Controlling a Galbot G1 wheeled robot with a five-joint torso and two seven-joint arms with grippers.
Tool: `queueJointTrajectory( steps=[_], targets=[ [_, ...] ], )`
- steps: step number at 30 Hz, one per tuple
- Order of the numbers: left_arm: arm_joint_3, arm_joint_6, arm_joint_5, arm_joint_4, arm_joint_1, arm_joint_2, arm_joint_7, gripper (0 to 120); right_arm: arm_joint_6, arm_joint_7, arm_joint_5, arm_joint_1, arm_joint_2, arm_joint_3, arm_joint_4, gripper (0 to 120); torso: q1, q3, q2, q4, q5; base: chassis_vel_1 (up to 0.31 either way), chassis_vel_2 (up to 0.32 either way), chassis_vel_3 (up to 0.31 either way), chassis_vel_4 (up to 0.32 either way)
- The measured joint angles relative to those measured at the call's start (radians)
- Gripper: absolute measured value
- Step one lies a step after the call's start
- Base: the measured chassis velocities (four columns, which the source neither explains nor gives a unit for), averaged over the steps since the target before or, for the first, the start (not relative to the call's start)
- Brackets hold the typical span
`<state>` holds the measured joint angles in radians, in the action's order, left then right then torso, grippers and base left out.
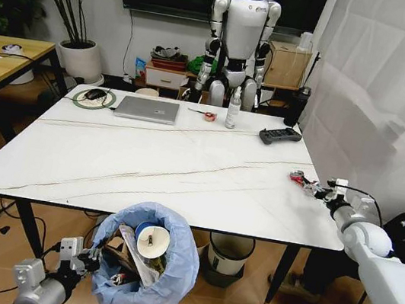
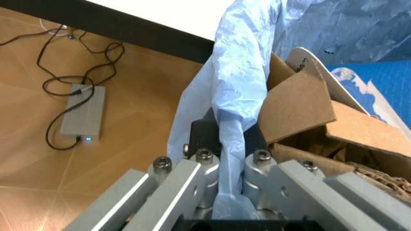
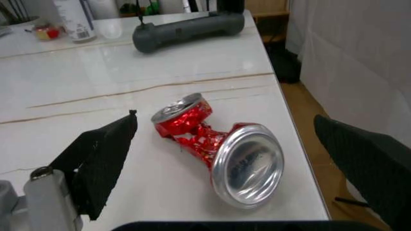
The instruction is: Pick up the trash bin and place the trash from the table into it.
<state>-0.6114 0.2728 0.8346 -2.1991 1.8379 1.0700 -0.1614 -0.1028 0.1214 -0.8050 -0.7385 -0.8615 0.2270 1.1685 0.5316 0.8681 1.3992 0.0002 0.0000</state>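
In the head view, the small round trash bin lined with a crinkly light-blue plastic bag [image 1: 145,262] is being held below the near edge of the large white marble-look table with thin brown veins [image 1: 161,169], by the left gripper [image 1: 85,261] at the side of the bag. Brown cardboard, white paper and a blue paper cup are already lying inside it. At the right edge of the table, the right gripper [image 1: 312,186] is being brought around the crushed red can [image 1: 296,176], which seems to be the last piece of litter on the top. The silver laptop [image 1: 146,108] and the black game controller [image 1: 280,136] are lying well apart, at the far side.

In the left wrist view, the fingers [image 2: 186,185] are clenched on a fold of the light-blue bag [image 2: 241,72], with the flattened brown cardboard [image 2: 301,103] just beside it.

In the right wrist view, the black pads [image 3: 103,161] are spread wide, one at each side of the can [image 3: 215,147], and are not touching it. The step in hand is judged to be the grasp of the can. The next move probably calls for closing on the creased middle and then carrying it across to the bin. The can is lying near the table edge, so a push outward could send it to the floor; open room is being left toward the table centre.
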Motion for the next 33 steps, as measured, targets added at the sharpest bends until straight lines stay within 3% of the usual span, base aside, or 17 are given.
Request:
queueJointTrajectory(
  steps=[5, 13, 16, 33],
  targets=[
    [-0.001, 0.0, 0.0, 0.0, 0.002, 0.001, 0.0, 0, 0.013, -0.005, 0.047, 0.045, -0.024, -0.004, -0.1, 100, 0.0, 0.0, 0.0, 0.0002, 0.0001, 0.0, 0.0, 0.0, 0.0],
    [-0.004, -0.001, 0.0, -0.002, 0.004, -0.001, 0.0, 0, 0.016, -0.017, 0.075, 0.06, -0.042, -0.002, -0.147, 100, 0.0, 0.0, 0.0, 0.0001, 0.0, 0.0, 0.0, 0.0, 0.0],
    [-0.004, -0.001, 0.001, -0.002, 0.004, -0.003, -0.001, 0, 0.016, -0.02, 0.081, 0.06, -0.05, 0.0, -0.152, 94, 0.0, 0.0, 0.0, 0.0, 0.0, 0.0, 0.0, 0.0, 0.0],
    [-0.007, -0.003, 0.018, 0.017, -0.015, -0.016, -0.001, 0, 0.021, -0.019, 0.096, 0.062, -0.073, 0.0, -0.15, 34, 0.0, 0.0, 0.0, 0.0, 0.0, 0.0, 0.0, 0.0, 0.0]
  ],
)
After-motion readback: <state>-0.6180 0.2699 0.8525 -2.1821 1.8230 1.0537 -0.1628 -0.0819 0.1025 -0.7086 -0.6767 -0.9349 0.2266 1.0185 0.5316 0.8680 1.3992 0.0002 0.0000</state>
